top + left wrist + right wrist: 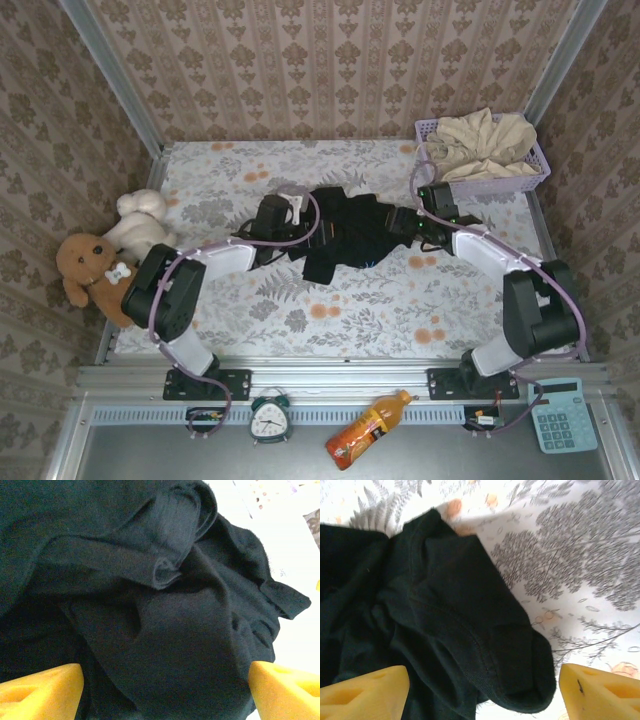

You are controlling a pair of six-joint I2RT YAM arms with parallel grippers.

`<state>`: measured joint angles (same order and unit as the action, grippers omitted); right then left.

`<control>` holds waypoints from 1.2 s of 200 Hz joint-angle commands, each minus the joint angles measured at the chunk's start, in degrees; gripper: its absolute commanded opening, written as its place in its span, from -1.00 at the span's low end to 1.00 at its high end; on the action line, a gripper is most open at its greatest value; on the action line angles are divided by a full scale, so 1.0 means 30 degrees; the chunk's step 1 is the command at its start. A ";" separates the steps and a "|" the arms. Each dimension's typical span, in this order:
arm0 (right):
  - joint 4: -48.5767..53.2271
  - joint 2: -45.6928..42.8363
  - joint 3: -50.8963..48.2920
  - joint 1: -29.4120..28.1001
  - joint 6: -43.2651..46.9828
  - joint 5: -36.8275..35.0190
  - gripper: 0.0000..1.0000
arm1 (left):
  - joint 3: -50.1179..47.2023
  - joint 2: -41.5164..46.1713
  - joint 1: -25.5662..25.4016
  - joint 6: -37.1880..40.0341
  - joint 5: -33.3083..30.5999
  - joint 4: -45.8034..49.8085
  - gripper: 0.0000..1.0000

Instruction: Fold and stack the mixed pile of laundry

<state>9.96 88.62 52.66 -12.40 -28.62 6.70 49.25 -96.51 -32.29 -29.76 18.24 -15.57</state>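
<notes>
Yellow fingers (both grippers) spread wide, black T-shirt bunched between, ungripped.

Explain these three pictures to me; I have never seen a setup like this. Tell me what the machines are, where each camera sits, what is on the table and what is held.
Two robot arms are bolted at the table's near edge. The overhead view shows both reaching a crumpled black T-shirt on the flowered table. A beige garment lies in the lavender basket; plush toys sit at the left. The other two views come from wrist cameras: the left gripper and right gripper show yellow fingers spread open on either side of the shirt. Nothing is gripped yet.
</notes>
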 commanded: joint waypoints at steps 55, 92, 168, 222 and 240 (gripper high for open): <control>0.1229 0.0882 0.1222 0.0007 0.0274 -0.0276 -0.86 | 0.2182 -0.0306 -0.0243 0.0551 0.0340 0.1485 -1.00; 0.3031 -0.2783 0.2360 0.0799 0.0773 -0.0158 -1.00 | 0.4214 0.4209 0.0007 0.3159 -0.6145 0.8844 -1.00; 0.5990 -0.4161 1.2411 0.0302 0.1475 0.5976 -1.00 | 1.1382 0.8846 0.3394 0.7056 -1.0109 1.1347 -1.00; 0.5807 -0.5843 1.3963 -0.3157 -0.0138 0.7633 -1.00 | 1.4582 1.0002 0.3725 0.8051 -1.0523 1.1024 -1.00; 0.5764 -0.6875 1.3483 -0.3278 -0.0381 0.6360 -1.00 | 1.5401 0.9560 0.3728 0.8052 -0.9581 1.1309 -1.00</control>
<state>25.96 72.47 93.12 -21.17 -27.57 27.46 91.00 -67.00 -21.32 -8.14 -11.60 18.04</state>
